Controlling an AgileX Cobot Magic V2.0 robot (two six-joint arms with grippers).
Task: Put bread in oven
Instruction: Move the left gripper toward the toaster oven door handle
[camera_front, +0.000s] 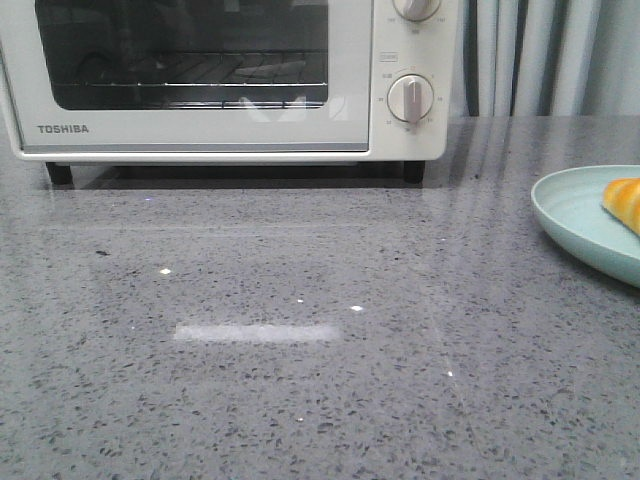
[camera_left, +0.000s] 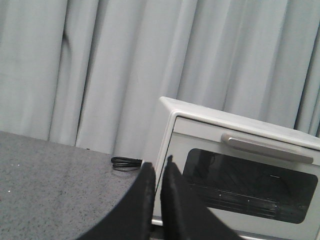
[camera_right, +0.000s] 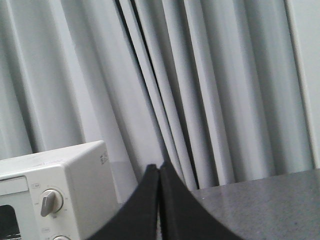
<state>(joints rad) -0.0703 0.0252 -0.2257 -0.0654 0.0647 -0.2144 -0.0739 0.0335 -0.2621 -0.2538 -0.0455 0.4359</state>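
The white TOSHIBA oven (camera_front: 200, 120) stands at the back of the grey counter, its glass door closed and a wire rack visible inside. The bread (camera_front: 624, 203), golden-orange, lies on a pale blue-green plate (camera_front: 570, 215) at the right edge, mostly cut off by the frame. Neither gripper appears in the front view. In the left wrist view my left gripper (camera_left: 157, 166) is shut with nothing in it, raised in front of the oven (camera_left: 240, 175). In the right wrist view my right gripper (camera_right: 159, 167) is shut and empty, to the right of the oven (camera_right: 55, 195).
Grey speckled countertop (camera_front: 300, 350) stretches in front of the oven. A coiled black cable (camera_left: 125, 163) lies on the counter left of the oven. Pale curtains (camera_right: 200, 75) hang behind everything. Two round dials (camera_front: 410, 98) sit on the oven's right panel.
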